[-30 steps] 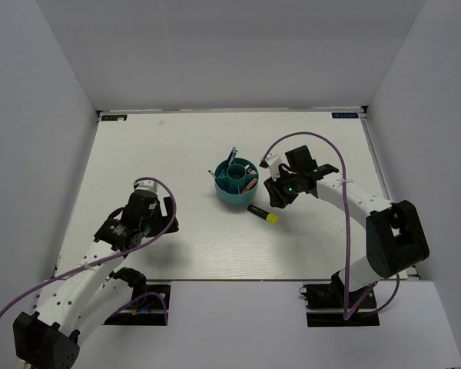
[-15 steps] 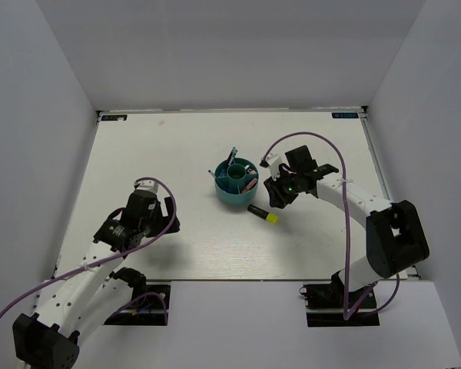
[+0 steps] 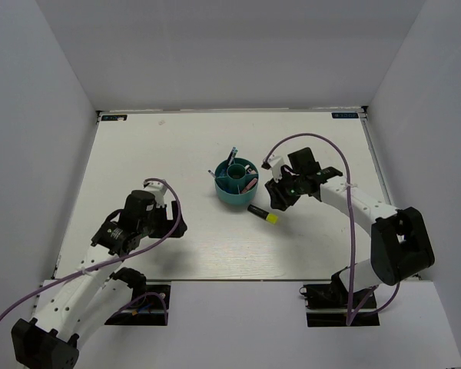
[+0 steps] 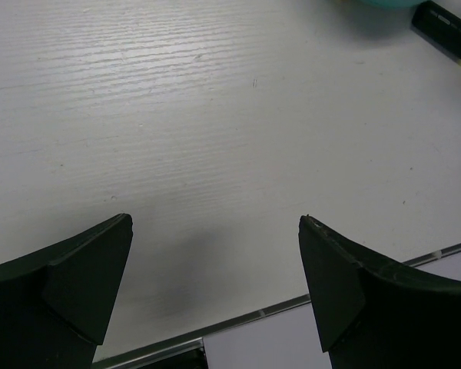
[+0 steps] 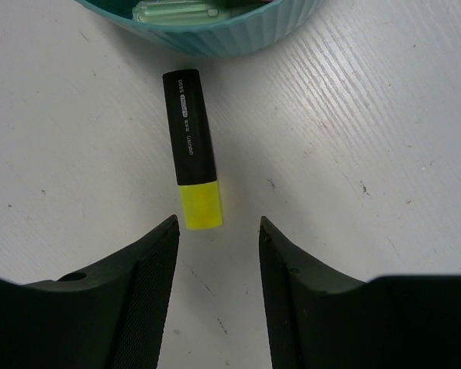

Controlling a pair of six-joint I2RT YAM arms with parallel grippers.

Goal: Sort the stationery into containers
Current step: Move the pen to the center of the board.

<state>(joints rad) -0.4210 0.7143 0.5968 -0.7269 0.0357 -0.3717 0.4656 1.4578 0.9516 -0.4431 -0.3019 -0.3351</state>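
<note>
Since one marker lies outside the organizer, step: pick-up of the last loose item, right arm's job, as I read it.
Left pincer (image 4: 215, 223): fingers wide apart, nothing between them, over bare white wood-grain surface (image 3: 138, 154) near the front edge, well apart from the work.
Right pincer (image 5: 217, 221): fingers apart, holding nothing, lined up on the marker's cap end.
Task item: black-bodied highlighter with yellow cap (image 5: 188, 131), flat on the surface just beside the organizer's near wall, black end towards it, cap below and beyond the open tips of the right pincer. No contact visible.
Container: round teal plastic desk organizer (image 3: 232, 200), central cup plus ring compartments.
Contents: pale green pen (image 5: 173, 11) lying in the near compartment, pink marker (image 3: 248, 184) on the right side, thin blue pens (image 3: 232, 156) leaning out at the far rim.
Progress: judged nearly done, one item left out.
Next move: advance or drop until the fingers bracket the barrel, clamp, lift, tip it into a free compartment.
Risk: cap-only grip could slip or pivot, so go further up the body. Height above the surface can't be told.
</note>
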